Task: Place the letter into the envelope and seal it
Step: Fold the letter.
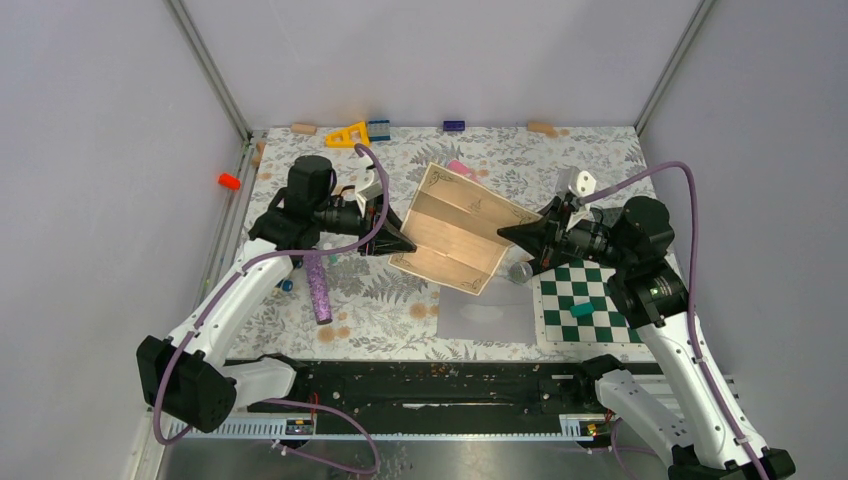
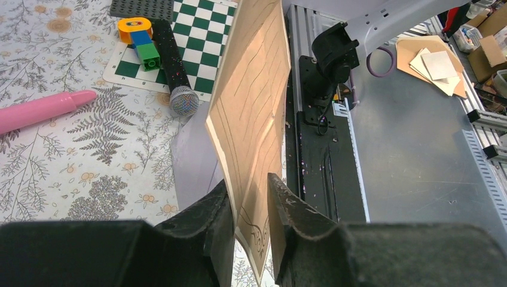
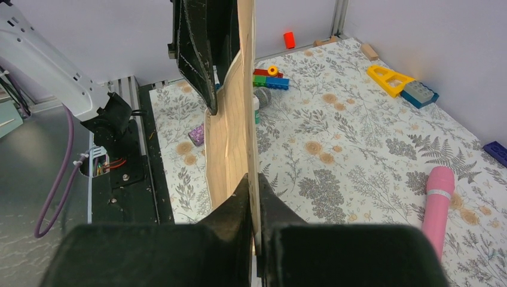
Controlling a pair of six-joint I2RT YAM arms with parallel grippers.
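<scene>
Letter: tan sheet with fold creases, up in the air over the floral table, spread open and slightly bowed, not folded up, strung between the two arms. Envelope lies flat on the table just nearer the bases than the letter, hard against the left edge of the checkerboard mat; can't tell from above if its flap is open. Left gripper is still closing on the letter's left edge, and the left wrist view shows the fingers not yet both pressed onto the sheet. Right gripper is pinching the opposite edge, fingers tight on the paper in its own wrist view. Microphone lies near the envelope's far corner.

Progress: early. Letter is off the table but not in the envelope, and nothing is sealed. Left to do: probably refold along the creases, slide it in, close the flap
</scene>
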